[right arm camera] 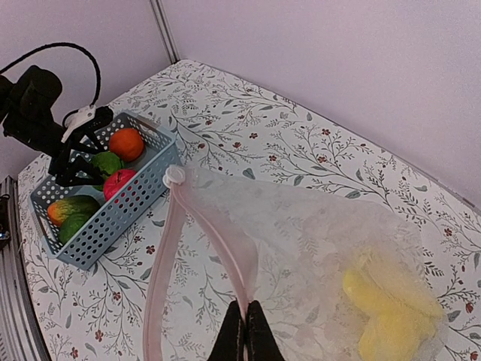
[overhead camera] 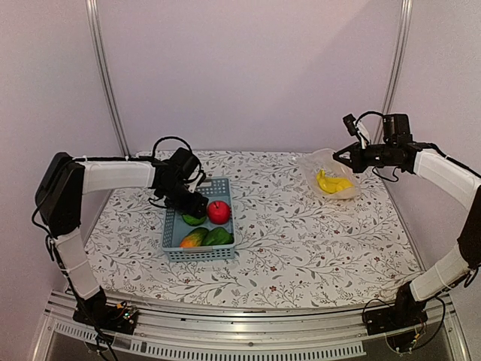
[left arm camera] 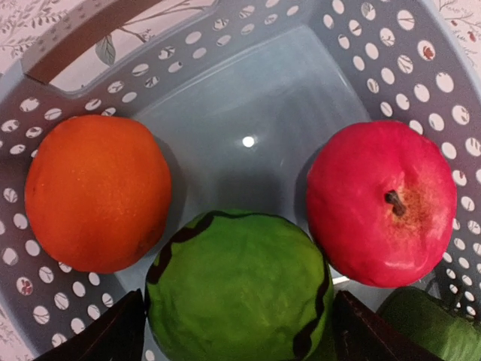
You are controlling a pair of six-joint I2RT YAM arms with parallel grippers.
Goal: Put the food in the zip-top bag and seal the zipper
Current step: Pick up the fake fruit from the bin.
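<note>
The zip-top bag (overhead camera: 331, 174) lies at the back right with the yellow banana (overhead camera: 331, 183) inside. My right gripper (overhead camera: 338, 157) is shut on the zipper (right arm camera: 225, 241), pinching the pink strip (right arm camera: 246, 308) and holding the mouth open; a white slider (right arm camera: 174, 176) sits at the strip's far end. My left gripper (overhead camera: 194, 210) is down in the blue basket (overhead camera: 199, 252), open, its fingers (left arm camera: 124, 331) on either side of a green striped piece (left arm camera: 237, 289). An orange (left arm camera: 98, 192) and a red apple (left arm camera: 382, 201) lie beside it.
The basket also holds an orange-green piece (overhead camera: 194, 238) and a dark green piece (overhead camera: 218, 237) at its near end. Metal posts (overhead camera: 105, 75) stand at the back corners, with walls close on both sides. The floral tablecloth (overhead camera: 285, 226) lies between basket and bag.
</note>
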